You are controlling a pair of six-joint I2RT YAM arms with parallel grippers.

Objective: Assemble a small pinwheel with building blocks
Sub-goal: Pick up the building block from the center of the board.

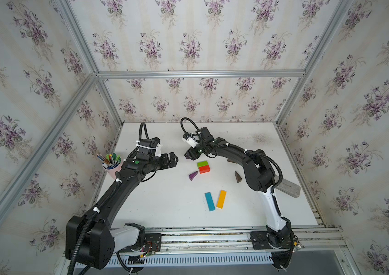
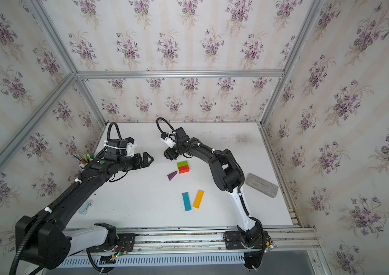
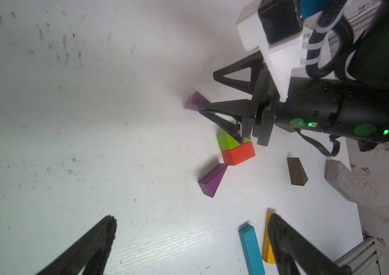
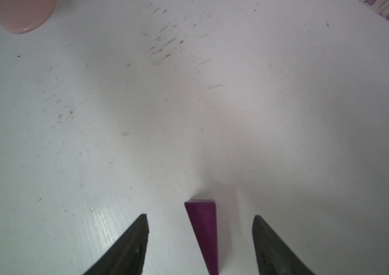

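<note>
Scuffs and grey smears mark your matte white table [image 1: 160, 204], where glossy painted pieces lie loose. In both top views your right claw [image 1: 190, 156] covers nearly all of the far purple wedge [image 4: 204, 233], at 11 o'clock from the green block [image 1: 202, 163]. Only the wrist views show it plainly. It is a slim taper between the black, pointed fingers [image 4: 267, 238], with bare table on each side, so the jaws stand apart and grip nothing. Your right arm masks all but a sliver of one brown wedge [image 1: 231, 161], at green's 3 o'clock. In the left wrist view a finger [image 3: 281, 238] of your left claw [image 3: 191, 216] cuts across the orange bar [image 3: 266, 252]. That claw hangs spread wide and empty at green's 9 o'clock.

Green block and red block [image 1: 204, 169], short sharp-edged cuboids, sit flush, with red at green's 6 o'clock. Near purple wedge [image 1: 192, 175] lies at red's 7 o'clock, its tip just beside the red corner. Blue bar [image 1: 209, 201] and orange bar lie slightly splayed at 6 o'clock, well apart from the pair. Second brown wedge [image 1: 237, 176] rests at 4 o'clock. Pink cup [image 1: 113, 170], packed with pens [image 1: 110, 159], is half hidden by your left arm at 9 o'clock. A rough grey slab [image 2: 261, 185] lies farther out at 4 o'clock.
</note>
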